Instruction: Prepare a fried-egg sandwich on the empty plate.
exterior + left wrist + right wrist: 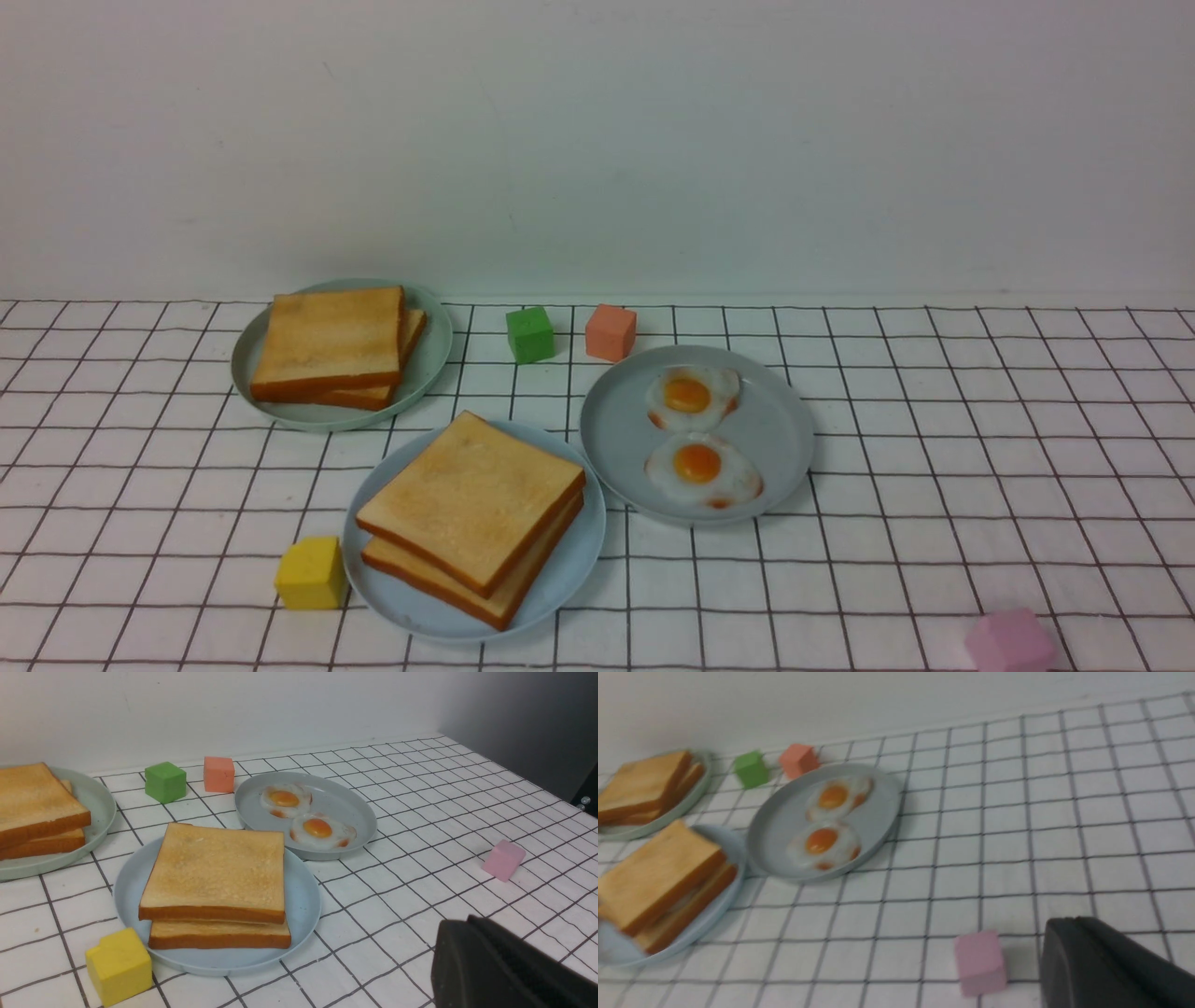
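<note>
1. My sandwich (pixel 471 504) sat on the sky-blue plate (pixel 583 581), its upper toast skewed over the lower; a careless nudge could have slid the top off.
2. I could make out a little white between the slices from my right wrist, so pressing to straighten them might have squeezed the egg out.
3. The grey-blue plate (pixel 789 485) lay just beside; a wide sweep could have knocked it.
4. My left pincer and right pincer were each closed together, clamped on nothing; lowering either blindly risked striking the bench (pixel 896 579).
</note>
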`<state>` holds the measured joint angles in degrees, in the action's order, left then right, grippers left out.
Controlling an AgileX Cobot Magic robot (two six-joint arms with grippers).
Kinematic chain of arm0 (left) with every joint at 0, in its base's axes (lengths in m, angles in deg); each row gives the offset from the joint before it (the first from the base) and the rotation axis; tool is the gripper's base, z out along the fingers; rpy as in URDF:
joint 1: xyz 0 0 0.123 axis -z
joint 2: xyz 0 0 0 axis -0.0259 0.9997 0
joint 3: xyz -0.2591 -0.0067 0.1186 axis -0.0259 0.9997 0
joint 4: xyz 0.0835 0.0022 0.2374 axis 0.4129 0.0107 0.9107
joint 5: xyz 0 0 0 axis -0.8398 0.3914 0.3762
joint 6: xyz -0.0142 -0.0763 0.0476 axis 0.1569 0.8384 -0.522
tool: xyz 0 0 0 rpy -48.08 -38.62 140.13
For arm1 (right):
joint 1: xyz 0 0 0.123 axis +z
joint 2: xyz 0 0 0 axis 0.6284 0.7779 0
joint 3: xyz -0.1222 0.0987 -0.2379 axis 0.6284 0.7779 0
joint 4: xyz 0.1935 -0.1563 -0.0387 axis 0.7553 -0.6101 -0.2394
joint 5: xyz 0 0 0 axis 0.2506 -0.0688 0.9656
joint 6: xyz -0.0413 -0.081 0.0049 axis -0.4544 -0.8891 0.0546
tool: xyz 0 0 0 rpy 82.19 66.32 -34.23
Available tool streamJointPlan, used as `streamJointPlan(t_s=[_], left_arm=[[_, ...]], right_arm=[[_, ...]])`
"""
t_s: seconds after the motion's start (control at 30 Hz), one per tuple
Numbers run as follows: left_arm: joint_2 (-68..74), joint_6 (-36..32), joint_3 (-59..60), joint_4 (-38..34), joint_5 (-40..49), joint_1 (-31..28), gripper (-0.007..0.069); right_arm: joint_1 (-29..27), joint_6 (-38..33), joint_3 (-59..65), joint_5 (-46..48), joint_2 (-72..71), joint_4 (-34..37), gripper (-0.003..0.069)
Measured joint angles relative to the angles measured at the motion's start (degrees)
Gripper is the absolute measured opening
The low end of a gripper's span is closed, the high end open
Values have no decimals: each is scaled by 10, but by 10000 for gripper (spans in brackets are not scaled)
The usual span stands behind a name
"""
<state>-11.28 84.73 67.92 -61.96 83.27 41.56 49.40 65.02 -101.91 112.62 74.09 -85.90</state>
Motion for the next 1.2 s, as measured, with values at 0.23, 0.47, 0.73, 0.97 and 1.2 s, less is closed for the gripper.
streamJointPlan(t_s=[0.23, 0.47, 0.73, 0.97, 1.2], left_arm=[[0, 0, 0, 0, 2, 0, -13], [-2, 0, 0, 0, 3, 0, -10], [-2, 0, 0, 0, 3, 0, -5], [-2, 0, 0, 0, 3, 0, -2], [-2, 0, 0, 1, 3, 0, 5]], right_arm=[[-98, -84, 190, -93, -99, 44, -13], [-95, -88, 195, -103, -104, 54, -13], [-95, -88, 196, -106, -104, 54, -12], [-95, -88, 196, -106, -104, 54, -8], [-95, -88, 196, -106, -104, 54, -6]])
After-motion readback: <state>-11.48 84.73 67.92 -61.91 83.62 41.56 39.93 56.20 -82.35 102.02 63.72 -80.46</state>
